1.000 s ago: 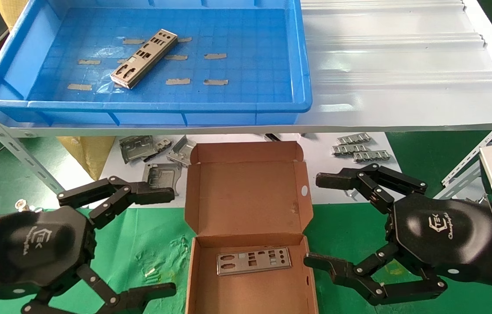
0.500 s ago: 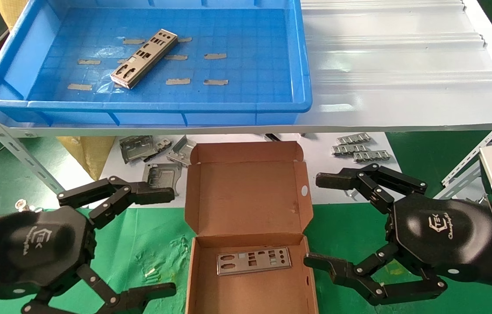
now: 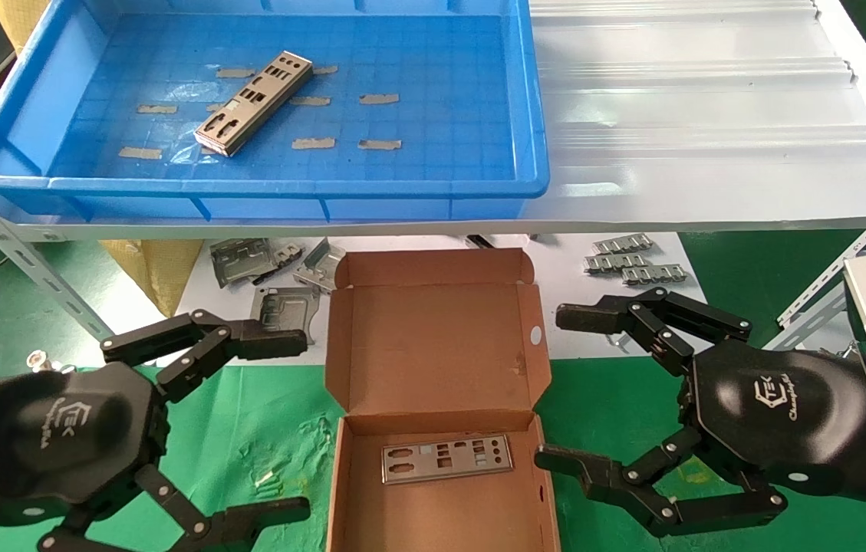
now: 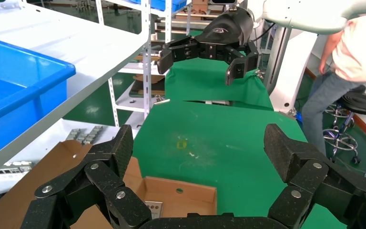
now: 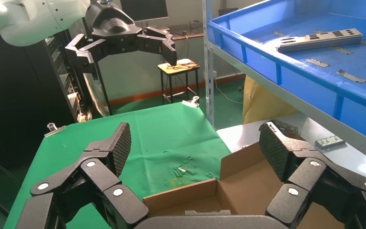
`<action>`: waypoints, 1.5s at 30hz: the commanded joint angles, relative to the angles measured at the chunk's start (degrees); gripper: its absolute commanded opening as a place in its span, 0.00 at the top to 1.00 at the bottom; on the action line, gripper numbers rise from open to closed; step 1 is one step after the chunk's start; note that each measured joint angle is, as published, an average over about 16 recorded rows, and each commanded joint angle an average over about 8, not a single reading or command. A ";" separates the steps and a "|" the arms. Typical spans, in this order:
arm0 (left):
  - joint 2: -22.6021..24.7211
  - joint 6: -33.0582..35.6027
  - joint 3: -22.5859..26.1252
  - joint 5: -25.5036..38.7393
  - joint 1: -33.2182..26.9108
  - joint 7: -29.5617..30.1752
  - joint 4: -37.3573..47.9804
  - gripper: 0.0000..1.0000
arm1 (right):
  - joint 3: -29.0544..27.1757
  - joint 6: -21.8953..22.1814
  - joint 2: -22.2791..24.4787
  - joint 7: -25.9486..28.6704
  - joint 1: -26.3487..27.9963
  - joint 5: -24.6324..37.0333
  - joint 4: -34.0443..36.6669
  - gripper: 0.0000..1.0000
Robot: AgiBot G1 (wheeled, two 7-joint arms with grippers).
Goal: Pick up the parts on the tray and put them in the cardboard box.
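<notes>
Green desk [image 3: 264, 437] carries the open box [image 3: 440, 491], one part [image 3: 446, 458] already laid inside; another part [image 3: 254, 103] lies in the tray [image 3: 248, 188] on the shelf. Both the left end effector [image 3: 268, 425] and the right end effector [image 3: 567, 387] are held wide open and empty beside the box, so a reach up to the tray seems called for next.

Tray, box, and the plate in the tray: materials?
Tray: looks like moulded plastic, glossy bright blue, gridded floor, rounded rim.
Cardboard box: brown corrugated cardboard, matte, folded flaps with creases.
Plate in the tray: likely thin sheet metal, silvery with a dull sheen, punched cut-outs; possibly a stack, judging by its layered edge.
</notes>
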State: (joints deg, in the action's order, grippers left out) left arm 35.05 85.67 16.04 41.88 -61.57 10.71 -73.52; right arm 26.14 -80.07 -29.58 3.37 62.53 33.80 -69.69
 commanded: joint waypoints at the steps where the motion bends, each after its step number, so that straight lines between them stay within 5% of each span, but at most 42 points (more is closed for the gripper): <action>1: 0.00 0.00 0.00 0.00 0.00 0.00 0.00 0.00 | 0.00 0.00 0.00 0.00 0.00 0.00 0.00 0.00; 45: 0.00 0.00 0.00 0.00 0.00 0.00 0.00 0.00 | 0.00 0.00 0.00 0.00 0.00 0.00 0.00 0.00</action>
State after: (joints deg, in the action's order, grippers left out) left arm 35.05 85.67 16.04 41.88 -61.57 10.72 -73.52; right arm 26.14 -80.07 -29.58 3.37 62.53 33.80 -69.69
